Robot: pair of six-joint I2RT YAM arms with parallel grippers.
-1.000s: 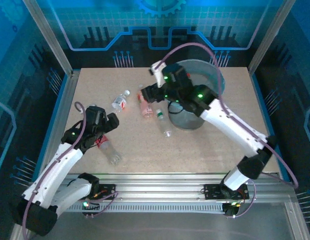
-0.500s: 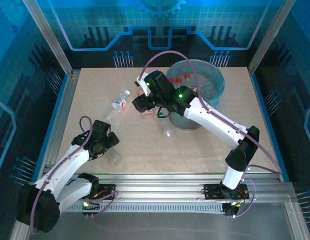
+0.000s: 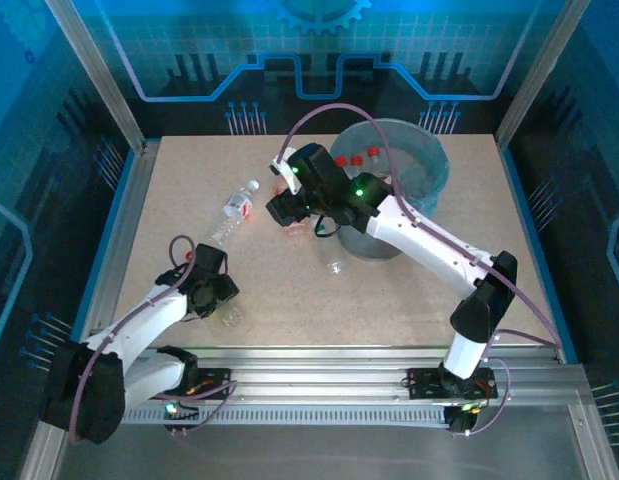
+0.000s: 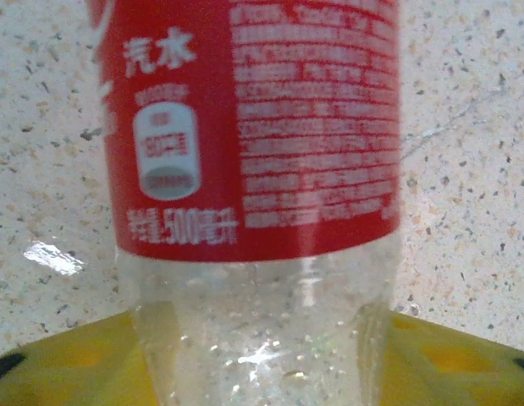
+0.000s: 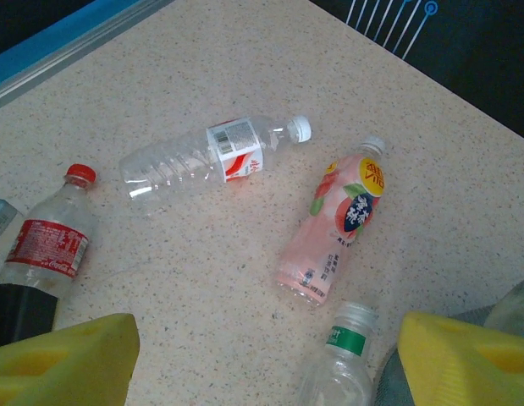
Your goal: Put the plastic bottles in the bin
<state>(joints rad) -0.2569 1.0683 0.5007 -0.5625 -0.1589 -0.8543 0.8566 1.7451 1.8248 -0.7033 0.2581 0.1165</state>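
**Inspector:** Large items first.

**Assessor:** The counter is level. The bin stands upright at its far right, with red-capped bottles inside. The right arm reaches just beside the bin. The left arm sits low at the near left, well apart from it.

**Inspector:** Bottles outside the bin?

**Assessor:** The red-label bottle lies on the counter, its long axis running straight away from the left wrist. The pink bottle lies ahead of the right wrist, its axis also running away. The green-capped bottle is just beneath that wrist.

**Inspector:** Fingers?

**Assessor:** The left fingers are closing across the red-label bottle's clear lower body, one on each side. The right fingers stand wide apart and hold nothing. In my judgement, the left arm's carry must cross to the far right, and the right arm is nearer the bin.
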